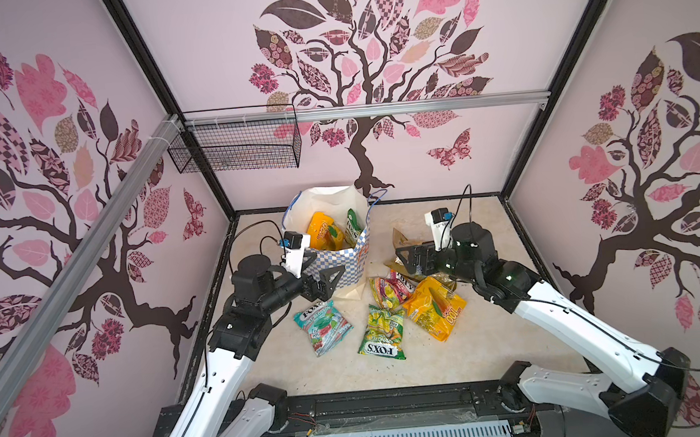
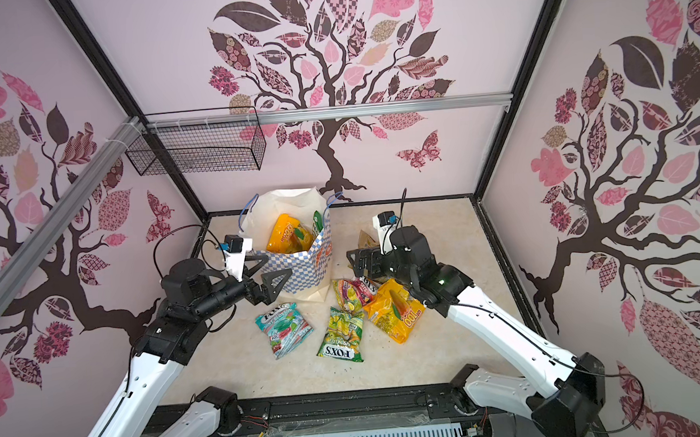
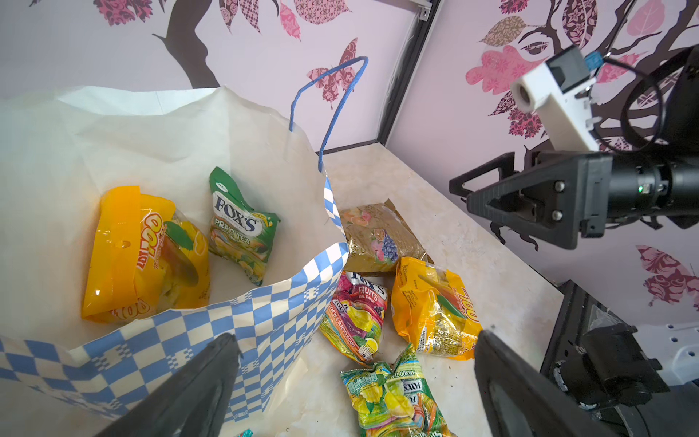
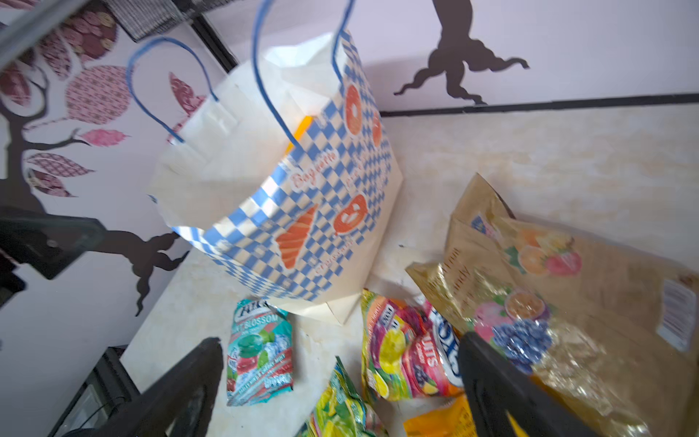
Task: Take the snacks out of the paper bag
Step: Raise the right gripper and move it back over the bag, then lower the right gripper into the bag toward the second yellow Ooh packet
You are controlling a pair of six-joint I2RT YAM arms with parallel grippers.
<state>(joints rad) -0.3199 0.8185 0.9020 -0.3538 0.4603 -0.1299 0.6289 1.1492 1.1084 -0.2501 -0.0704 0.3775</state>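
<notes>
The paper bag point(image 3: 264, 314) is matt, creased paper with a printed outside. The snacks point(image 1: 382, 334) are crinkly, glossy plastic packets, and the gold packet point(image 4: 586, 302) among them shines like foil. The table point(image 1: 493, 344) looks smooth and faintly marbled, while the basket point(image 1: 235, 147) is black wire mesh under a brushed metal rail point(image 1: 375, 110).

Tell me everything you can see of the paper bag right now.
The paper bag stands upright and open at the table's back left. Outside is blue-and-white check with orange pastry prints and a cream base band; inside is white, creased. Two thin blue cord handles stick up. A yellow packet and a green packet lie inside. The open left pincer sits at its front corner; contact unclear.
</notes>
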